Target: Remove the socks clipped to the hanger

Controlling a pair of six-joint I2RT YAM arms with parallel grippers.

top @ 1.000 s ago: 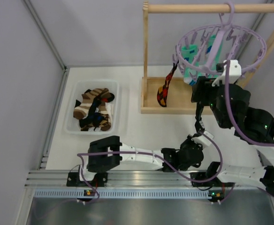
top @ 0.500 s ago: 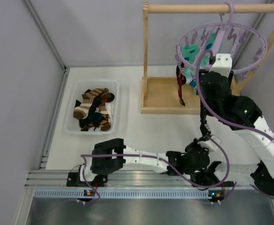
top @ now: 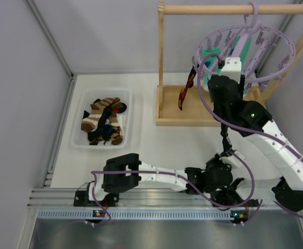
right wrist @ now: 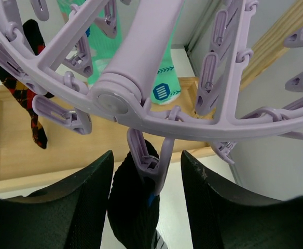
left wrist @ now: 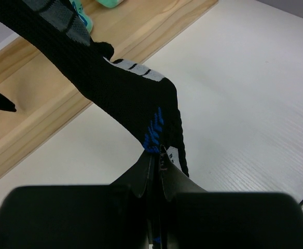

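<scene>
**A:** What has the left gripper (left wrist: 154, 155) got?

**B:** It is pinched tight on the lower end of 1 long black sock (left wrist: 120, 93), right at a patch of blue knit. From the jaws the sock climbs at a slant, drawn fairly straight, over the white table (left wrist: 255, 93) toward the wooden frame (left wrist: 42, 104).

**A:** And the right gripper (right wrist: 146, 179)?

**B:** Spread wide and holding nothing, with 1 finger on each side of the clip peg (right wrist: 141, 148) that bites the top of that same sock. Whether the fingers touch the peg I cannot tell.

**A:** How will the sock handle?

**B:** Light, soft and stretchy, I would judge. The knit will give before the peg lets go, so a pull from low down mostly lengthens it. A better hold is on the peg itself, squeezed so that it opens, or on the sock close under it. The hanger (top: 289, 49) hangs free by its hook from the rail (top: 208, 9), so I expect it to tilt and swing under any tug.

**A:** What does the hanger look like?

**B:** A lilac ring with crossbars and many small pegs, at the far right of the table. Turquoise socks (right wrist: 164, 78) with blue-white marks hang inside it. 1 black sock with orange-red diamonds (top: 185, 93) dangles at its left edge. A bin (top: 79, 142) of loose socks sits well apart, to the left.
</scene>
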